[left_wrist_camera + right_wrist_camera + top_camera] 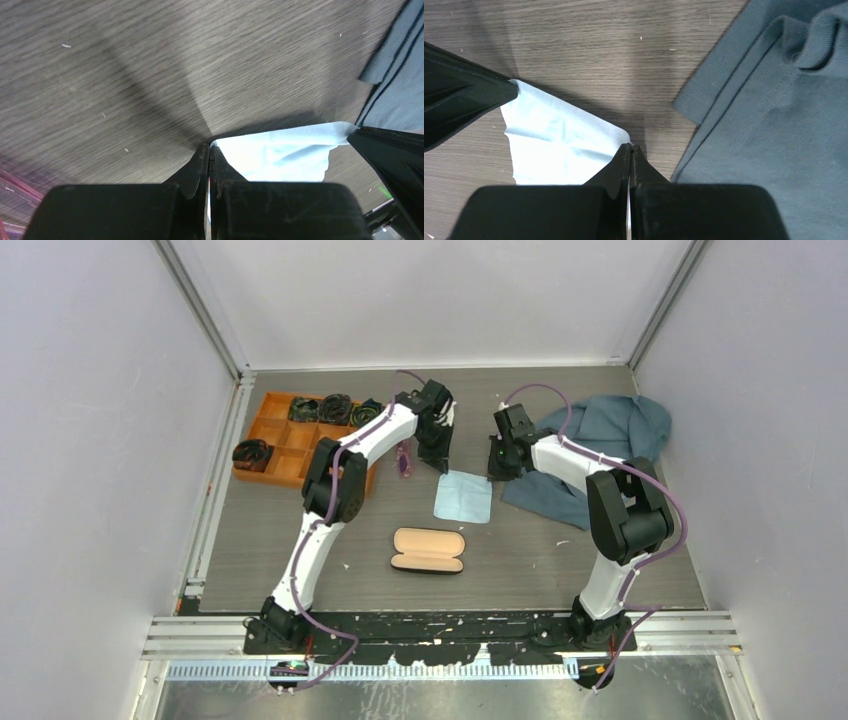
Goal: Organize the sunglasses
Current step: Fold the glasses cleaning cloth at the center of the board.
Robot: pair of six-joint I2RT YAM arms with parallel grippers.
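One folded pair of thin, purple-pink-framed sunglasses (404, 459) lies between the one orange compartment tray (290, 440) and the left gripper (209, 150). The left gripper and the right gripper (630, 149) each pinch a far corner of the single light-blue square cloth (464, 497). One open black oblong case (428, 550) with tan lining lies nearer the arm bases.

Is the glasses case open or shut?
Open: the black case shows its tan lining facing up in the top view.
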